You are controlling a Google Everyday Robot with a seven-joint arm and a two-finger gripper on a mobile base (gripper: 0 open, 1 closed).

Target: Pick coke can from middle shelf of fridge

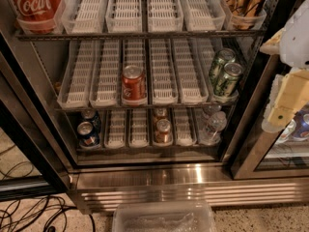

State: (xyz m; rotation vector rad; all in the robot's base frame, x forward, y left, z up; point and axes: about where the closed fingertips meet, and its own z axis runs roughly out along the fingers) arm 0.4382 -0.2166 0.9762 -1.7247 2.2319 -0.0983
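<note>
The fridge stands open in front of me, with three tiers of white slotted trays. The coke can, small and red with a silver top, stands upright at the front of a lane on the middle shelf, left of centre. My gripper is at the right edge of the view, cream-coloured, outside the fridge beside its right door frame, well right of the can and about level with the middle shelf. It holds nothing that I can see.
A large red Coca-Cola container sits top left. Two green cans stand at the middle shelf's right end. Blue cans, orange-copper cans and a clear bottle are on the bottom tier. A clear plastic bin sits on the floor, cables at left.
</note>
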